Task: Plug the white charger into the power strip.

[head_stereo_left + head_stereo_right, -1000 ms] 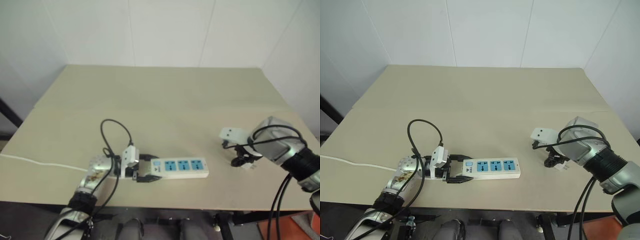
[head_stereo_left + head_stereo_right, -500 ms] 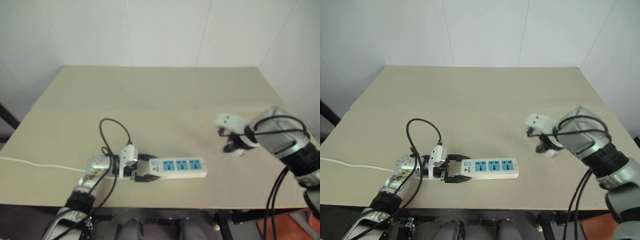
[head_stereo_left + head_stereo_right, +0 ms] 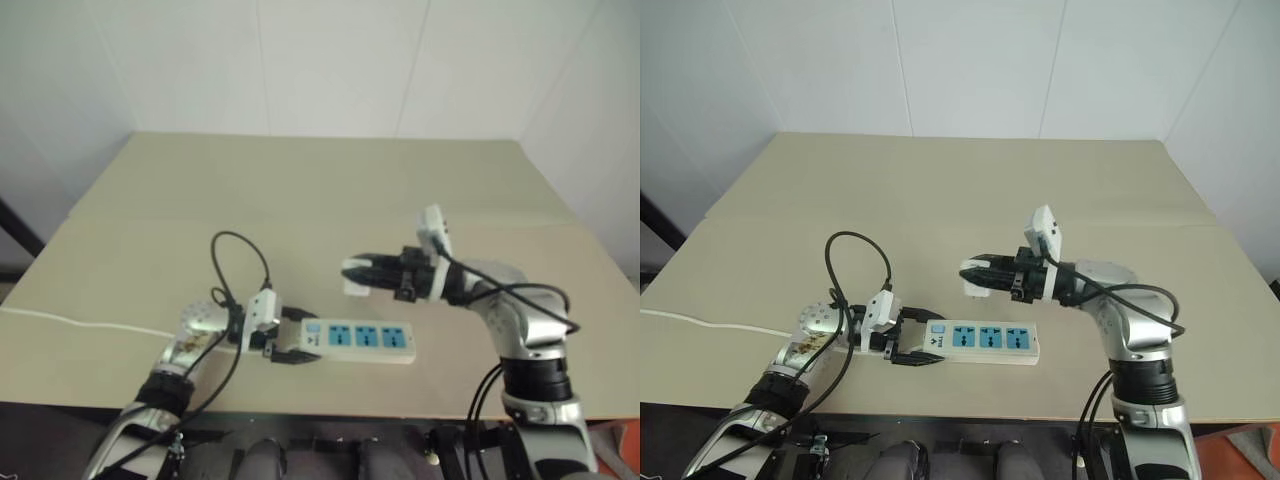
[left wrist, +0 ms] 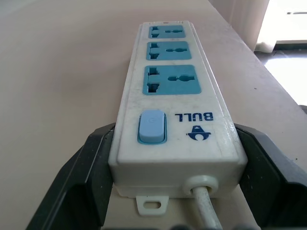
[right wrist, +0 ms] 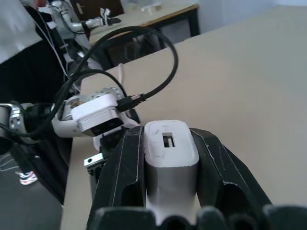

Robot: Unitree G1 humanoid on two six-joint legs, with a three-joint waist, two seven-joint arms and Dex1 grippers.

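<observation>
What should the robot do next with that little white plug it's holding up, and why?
Probably lower the white charger toward a blue socket on the power strip. The right claw is shut on the charger and holds it in the air above the strip, not yet plugged in, while the left claw steadies the strip's switch end on the table.

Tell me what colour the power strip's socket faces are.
Blue, on the white power strip; clearest in the left wrist view.

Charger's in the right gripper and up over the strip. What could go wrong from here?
1. The charger sits upright in the right gripper, but its prongs may not line up with the sockets.
2. The left gripper holds only one end of the strip, so pressing at the far socket could tip it.
</observation>
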